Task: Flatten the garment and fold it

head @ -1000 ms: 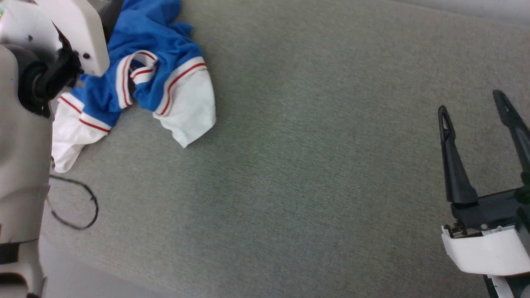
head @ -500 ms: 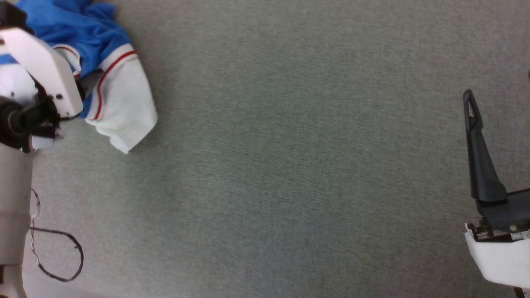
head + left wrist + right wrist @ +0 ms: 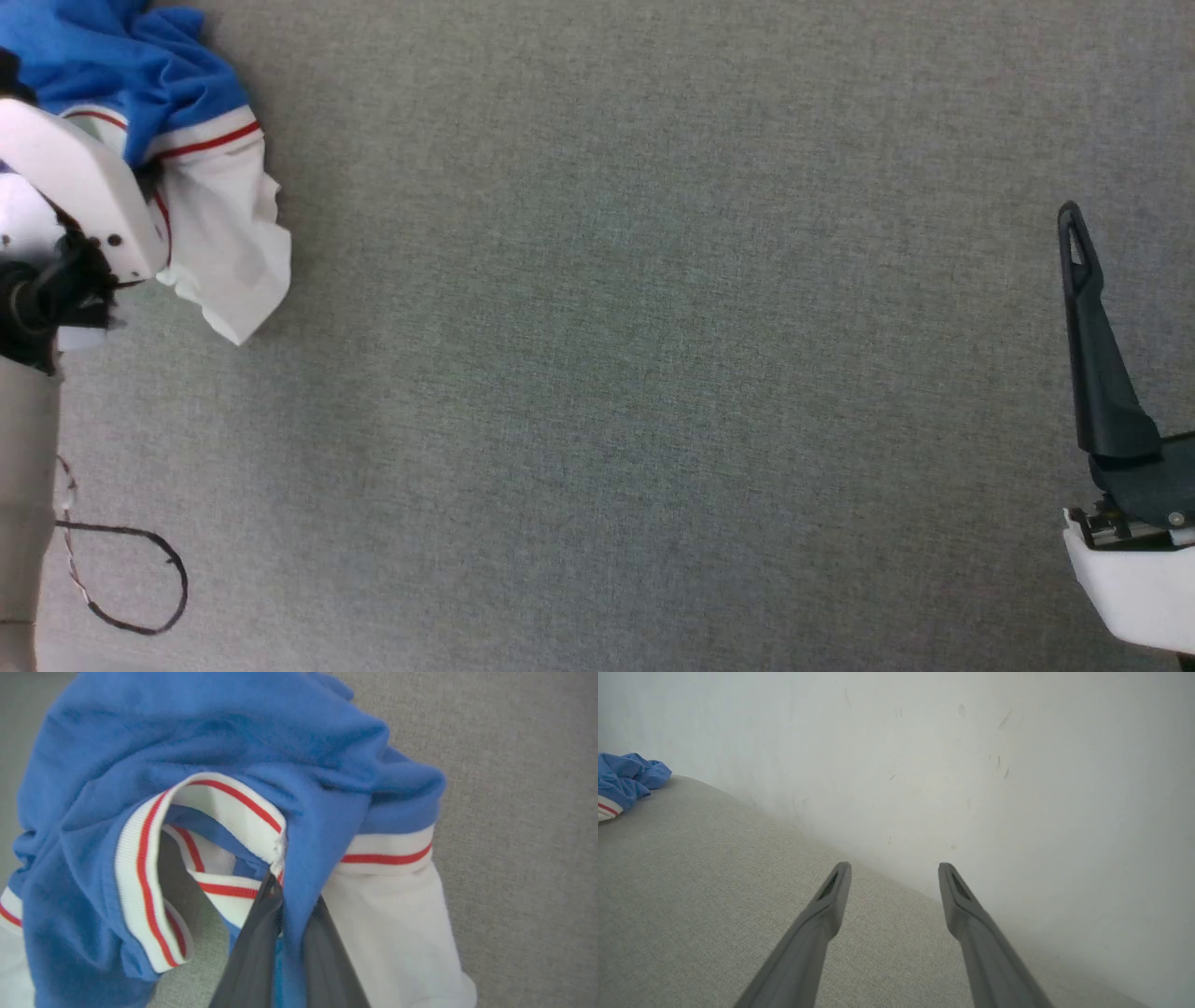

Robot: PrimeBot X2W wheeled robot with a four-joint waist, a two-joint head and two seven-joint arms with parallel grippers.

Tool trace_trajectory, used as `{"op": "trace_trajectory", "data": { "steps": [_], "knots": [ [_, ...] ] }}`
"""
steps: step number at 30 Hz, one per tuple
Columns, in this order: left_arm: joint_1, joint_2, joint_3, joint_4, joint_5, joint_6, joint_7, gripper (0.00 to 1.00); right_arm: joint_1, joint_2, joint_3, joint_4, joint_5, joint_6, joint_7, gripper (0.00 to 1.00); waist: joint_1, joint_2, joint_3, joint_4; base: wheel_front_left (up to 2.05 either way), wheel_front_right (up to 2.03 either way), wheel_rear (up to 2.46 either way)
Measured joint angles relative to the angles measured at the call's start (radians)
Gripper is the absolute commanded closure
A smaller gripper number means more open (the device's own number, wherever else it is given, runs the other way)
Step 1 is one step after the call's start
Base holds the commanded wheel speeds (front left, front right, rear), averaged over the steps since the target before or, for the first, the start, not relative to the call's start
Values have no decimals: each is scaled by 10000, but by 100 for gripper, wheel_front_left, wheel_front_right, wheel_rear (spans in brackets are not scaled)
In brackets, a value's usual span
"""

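The garment (image 3: 140, 65) is a crumpled blue jersey with white sleeves and red-striped trim, lying at the top left of the grey surface in the head view. In the left wrist view my left gripper (image 3: 292, 891) is shut on a fold of the garment's (image 3: 210, 742) blue cloth just beside the striped collar, with a white sleeve to its right. My left arm's white wrist (image 3: 75, 187) covers part of the heap. My right gripper (image 3: 894, 872) stands open and holds nothing, far to the right; one of its fingers (image 3: 1092, 355) shows at the head view's right edge. The garment (image 3: 626, 777) lies far off it.
A grey fabric surface (image 3: 607, 373) spreads wide between the two arms. A thin black cable loop (image 3: 140, 579) lies at its lower left. A white wall (image 3: 971, 765) rises behind the surface's far edge in the right wrist view.
The head view has shifted, so the garment and the right gripper now sit nearer the picture's edges. The white sleeve is drawn in closer beside my left wrist.
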Motion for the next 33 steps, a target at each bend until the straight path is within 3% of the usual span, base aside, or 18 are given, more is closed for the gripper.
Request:
{"op": "trace_trajectory", "data": {
  "steps": [6,11,18,24,33],
  "knots": [
    [-222,332,105,-130,309,-92,-813,100,-146,234,-33,378,167,0,-372,0,-1,0,-445,22,0,0,0],
    [-1151,554,12,-763,522,-451,-1181,100,-174,662,-255,874,251,0,-897,0,-1,1,-1016,49,0,0,0],
    [-2847,347,-541,-1639,1131,-575,-1630,100,358,1313,-727,1676,435,0,-1810,0,-2,0,-2117,100,0,0,0],
    [-4360,-372,-1070,-2021,1532,-447,-1569,100,933,1588,-1003,2251,727,0,-2472,0,-3,0,-3243,54,0,0,0],
    [-5663,-2084,-1739,-2121,1049,-351,-1064,100,1534,1618,-1592,2780,1657,0,-2907,0,-5,1,-4806,-393,0,0,0]
  ]
}}
